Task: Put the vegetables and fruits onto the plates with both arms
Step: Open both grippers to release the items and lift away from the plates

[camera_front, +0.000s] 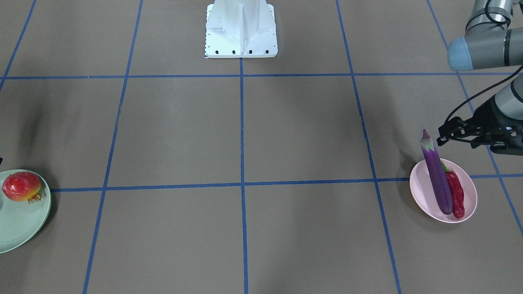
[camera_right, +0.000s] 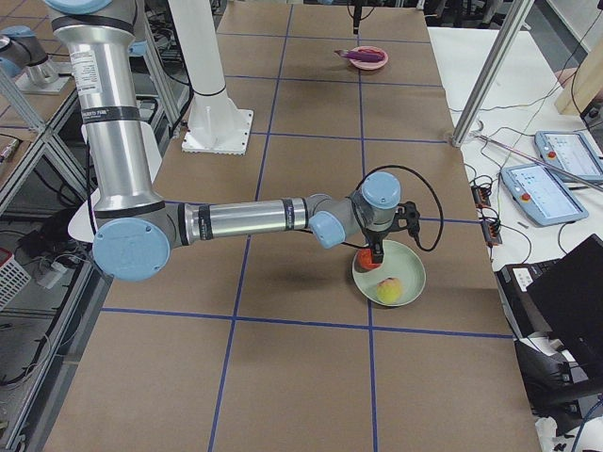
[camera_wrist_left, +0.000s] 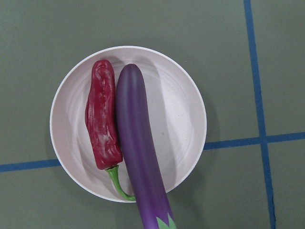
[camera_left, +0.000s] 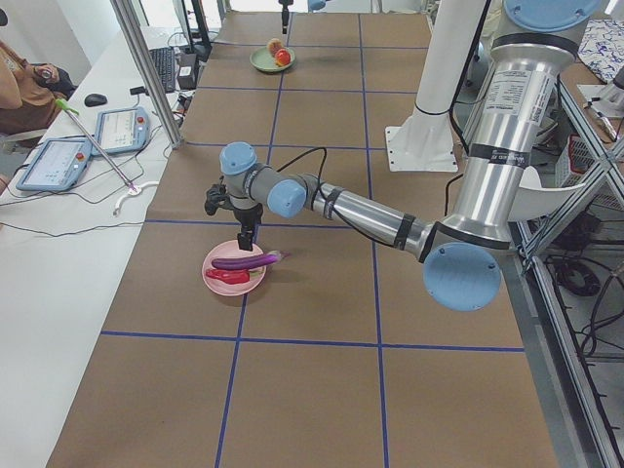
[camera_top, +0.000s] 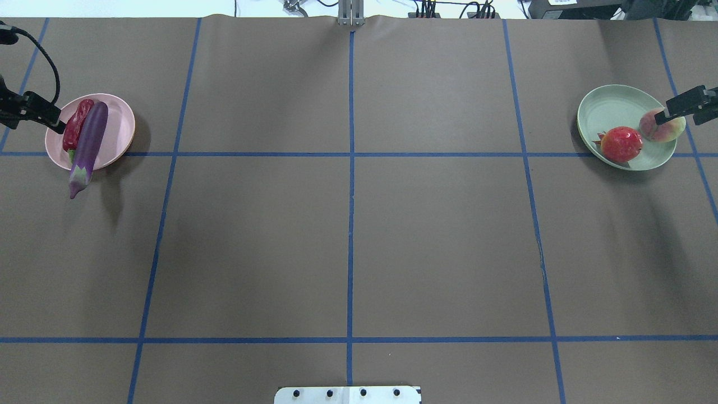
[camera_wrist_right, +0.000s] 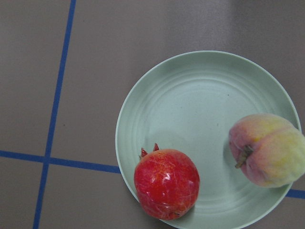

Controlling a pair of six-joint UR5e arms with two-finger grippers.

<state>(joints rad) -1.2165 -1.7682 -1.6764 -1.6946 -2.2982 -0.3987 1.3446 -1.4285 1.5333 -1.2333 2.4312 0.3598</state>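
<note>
Four pieces, two plates, and by my reckoning everything is sorted! The long glossy purple eggplant lies across the round pale pink plate. It is too long for the plate, so its capped end overhangs the rim. The shorter wrinkled red chili pepper nestles against it, fully inside. On the round mint green plate, the red-orange pomegranate sits near the rim with the yellow-pink peach apart from it; I'd judge the shallow dish stops these round things rolling.

The left hand hovers above the pink plate, fingers apart and holding nothing, its arm stretched low over the brown table. The right hand hangs over the peach, pointing down. Its fingers are spread.
</note>
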